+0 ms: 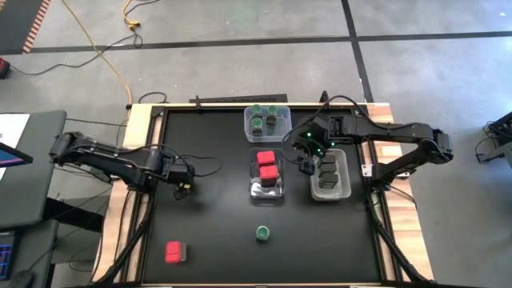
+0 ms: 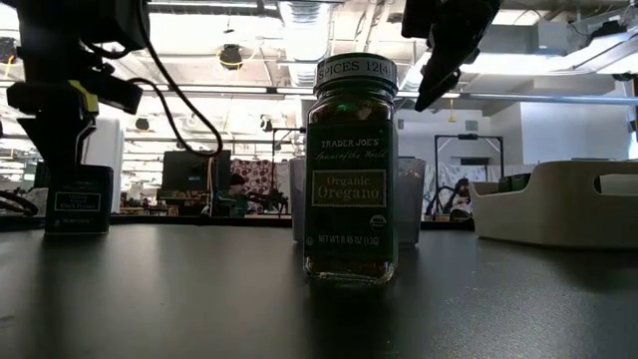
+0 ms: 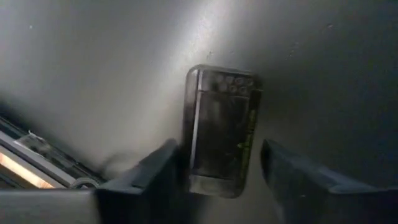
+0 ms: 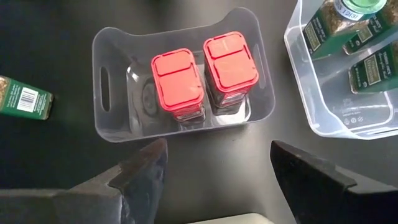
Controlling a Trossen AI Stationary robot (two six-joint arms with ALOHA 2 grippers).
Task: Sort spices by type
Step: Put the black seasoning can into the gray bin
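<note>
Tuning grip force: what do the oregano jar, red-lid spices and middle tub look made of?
Oregano jar: probably glass, glossy; the flakes show through its base below a green paper label. Red-lid spices: matte red flip lids that look like plastic; bodies see-through, glass or plastic, cannot tell. Middle tub: clear, shiny plastic by its look, with moulded rounded corners and a handle slot.

The left arm reaches in from the table's left edge, its left gripper [image 1: 183, 190] pointed down close to the surface with its fingers [image 3: 146, 180] parted. The right arm bends in from the right side, its right gripper [image 1: 307, 157] held higher, fingers [image 4: 134, 171] spread wide.
</note>
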